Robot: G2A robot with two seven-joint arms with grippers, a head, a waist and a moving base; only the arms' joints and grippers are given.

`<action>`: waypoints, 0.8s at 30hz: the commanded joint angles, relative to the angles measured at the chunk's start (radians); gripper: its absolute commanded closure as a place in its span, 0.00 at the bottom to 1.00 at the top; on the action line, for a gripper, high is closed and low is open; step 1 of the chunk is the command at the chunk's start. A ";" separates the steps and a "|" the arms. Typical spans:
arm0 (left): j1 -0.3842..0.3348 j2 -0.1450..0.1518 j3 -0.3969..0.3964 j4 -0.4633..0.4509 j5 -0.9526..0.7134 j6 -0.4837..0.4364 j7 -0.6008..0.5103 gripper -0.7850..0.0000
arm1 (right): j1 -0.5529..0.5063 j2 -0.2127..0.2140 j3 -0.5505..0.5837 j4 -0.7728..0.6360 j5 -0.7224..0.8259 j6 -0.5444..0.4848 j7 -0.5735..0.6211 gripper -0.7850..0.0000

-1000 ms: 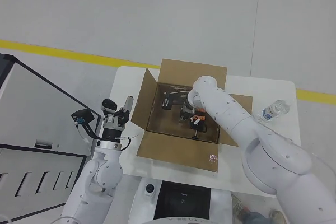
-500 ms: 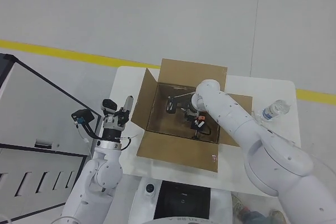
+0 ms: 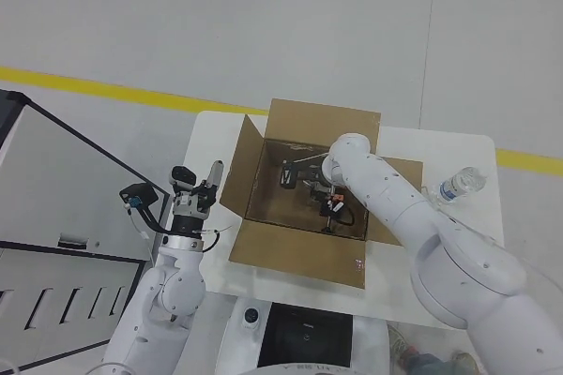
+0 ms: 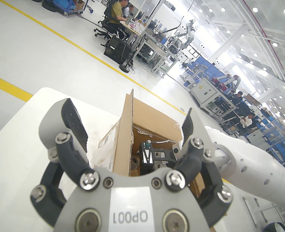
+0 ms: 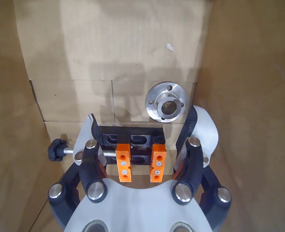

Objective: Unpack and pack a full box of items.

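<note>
We see a white printed sticker (image 3: 358, 267) on the box's (image 3: 291, 244) near wall, too small to read, and a printed label (image 4: 129, 216) on the left gripper's (image 4: 128, 105) mount. That gripper hangs at the desk's (image 3: 211, 141) edge beside the box, jaws released. The right gripper (image 5: 142, 113) is down inside the box, jaws released astride the clamp (image 5: 132, 143) on its floor, with a flange (image 5: 166, 105) just beyond.

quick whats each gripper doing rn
left gripper: open, empty, beside the box.
right gripper: open inside the box, jaws astride the clamp.
</note>
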 commanded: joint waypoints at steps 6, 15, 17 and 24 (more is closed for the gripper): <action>0.000 0.000 0.000 0.000 0.000 0.000 0.000 0.00 | -0.007 -0.010 -0.005 0.038 -0.031 0.012 -0.056 0.23; 0.000 0.000 0.000 0.000 0.000 0.000 0.000 0.00 | -0.004 -0.031 -0.007 0.075 -0.046 -0.032 -0.121 0.25; 0.000 0.000 0.000 0.000 0.000 0.000 0.000 0.00 | -0.002 -0.035 -0.009 0.082 -0.055 -0.032 -0.131 0.25; 0.000 0.000 0.000 0.000 0.000 0.000 0.000 0.00 | 0.010 -0.044 -0.007 0.112 -0.079 0.005 -0.169 0.20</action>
